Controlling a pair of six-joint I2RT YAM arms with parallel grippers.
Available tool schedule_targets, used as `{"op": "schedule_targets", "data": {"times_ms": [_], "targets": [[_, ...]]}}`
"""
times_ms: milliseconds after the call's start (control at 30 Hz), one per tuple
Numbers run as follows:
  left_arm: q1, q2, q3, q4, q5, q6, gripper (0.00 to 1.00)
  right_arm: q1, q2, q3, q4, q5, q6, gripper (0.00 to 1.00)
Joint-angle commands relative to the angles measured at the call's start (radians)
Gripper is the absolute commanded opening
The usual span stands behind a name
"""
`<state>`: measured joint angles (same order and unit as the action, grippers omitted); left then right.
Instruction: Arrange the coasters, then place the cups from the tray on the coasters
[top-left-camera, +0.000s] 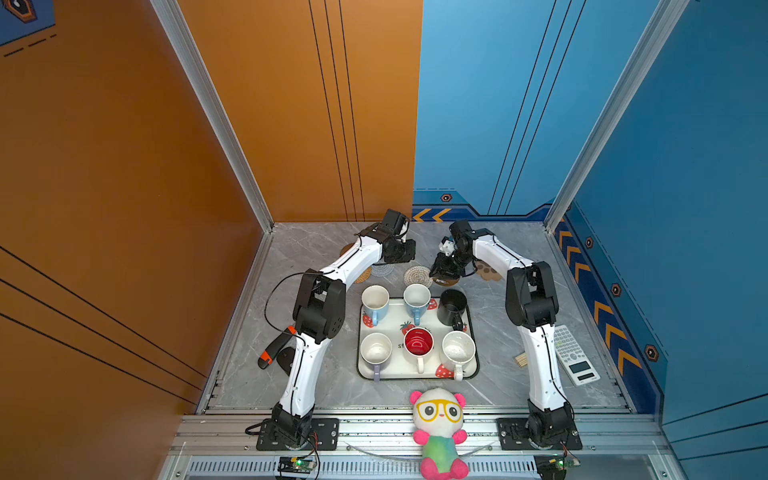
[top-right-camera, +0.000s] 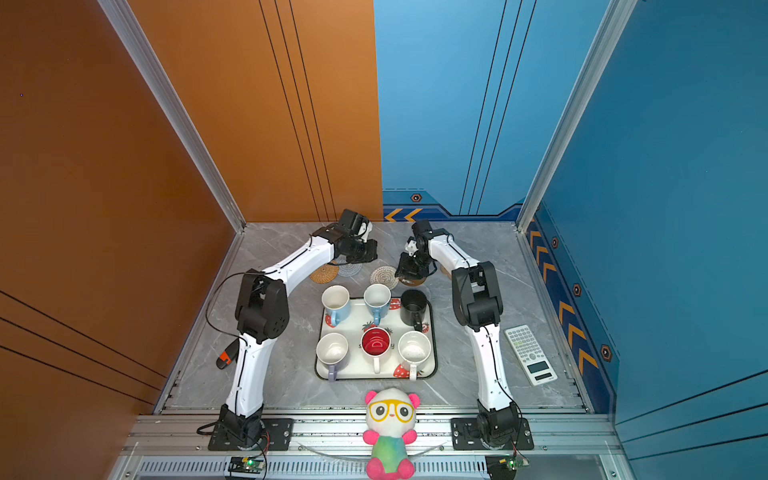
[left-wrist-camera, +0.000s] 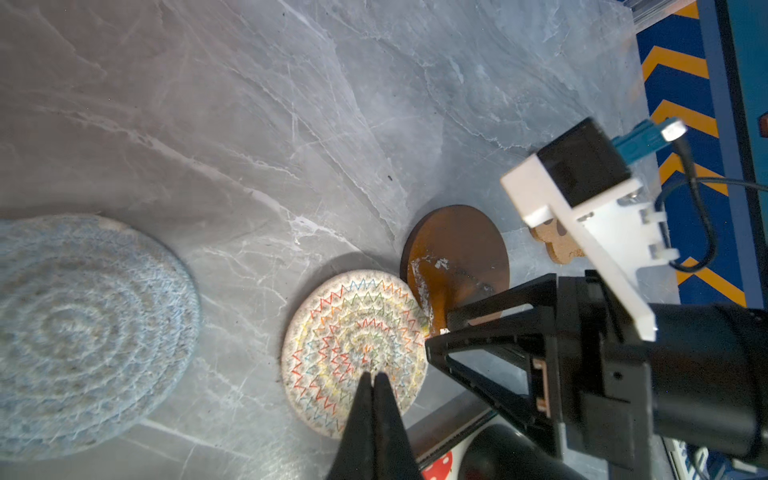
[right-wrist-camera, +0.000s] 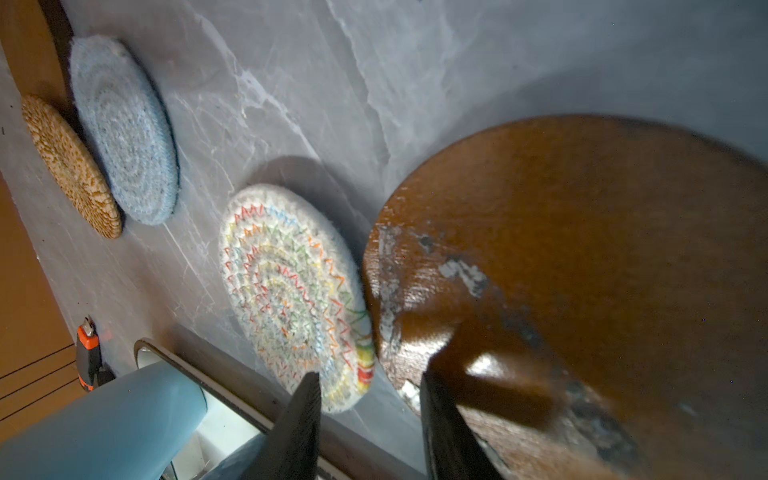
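At the far side of the bench (top-left-camera: 299, 245), behind the tray (top-left-camera: 397, 368), the coasters lie in a row: a rattan round (top-right-camera: 324, 274), a blue round (top-right-camera: 350, 269), a beige round (top-right-camera: 384, 276), a brown disc (left-wrist-camera: 457, 257) and a paw shape (top-left-camera: 488, 272). The brown disc is just beside the beige round. A second disc (top-left-camera: 347, 250) lies further back, half hidden by the left arm.

The right hand (right-wrist-camera: 370, 386) is low over the brown disc, its jaws about half apart with nothing gripped between them. One finger (right-wrist-camera: 436, 399) is above the disc, but I cannot tell if it touches. The left hand (left-wrist-camera: 374, 376) is fully closed and empty, above the bench near the blue round.

All six cups (top-left-camera: 418, 344) stand on the tray. A plush panda (top-left-camera: 438, 419) sits at the front edge. A calculator (top-left-camera: 575, 355) lies at the right.
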<state>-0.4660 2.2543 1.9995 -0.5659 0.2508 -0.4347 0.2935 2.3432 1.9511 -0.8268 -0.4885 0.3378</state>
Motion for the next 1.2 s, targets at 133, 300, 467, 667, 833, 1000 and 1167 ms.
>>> {"op": "schedule_targets", "data": {"times_ms": [133,300,467,667,833,1000,1167], "targets": [[-0.019,-0.010,0.005,-0.014,0.040,0.022,0.00,-0.021,0.001,-0.009,-0.011,0.034,-0.007,0.41],[-0.025,0.028,0.024,-0.018,0.075,0.019,0.00,-0.065,0.048,0.035,-0.011,0.031,-0.003,0.40],[-0.032,0.112,0.088,-0.065,0.126,0.017,0.00,-0.084,0.076,0.091,-0.013,0.021,-0.005,0.40],[-0.037,0.184,0.116,-0.122,0.168,0.035,0.00,-0.094,0.099,0.126,-0.012,0.005,-0.002,0.39],[-0.036,0.210,0.107,-0.156,0.152,0.051,0.00,-0.101,0.117,0.157,-0.013,0.008,0.002,0.38],[-0.026,0.248,0.127,-0.158,0.123,0.025,0.00,-0.113,0.126,0.175,-0.013,0.005,0.006,0.38],[-0.015,0.292,0.173,-0.157,0.087,-0.005,0.00,-0.120,0.109,0.180,-0.014,-0.002,-0.001,0.36]]}}
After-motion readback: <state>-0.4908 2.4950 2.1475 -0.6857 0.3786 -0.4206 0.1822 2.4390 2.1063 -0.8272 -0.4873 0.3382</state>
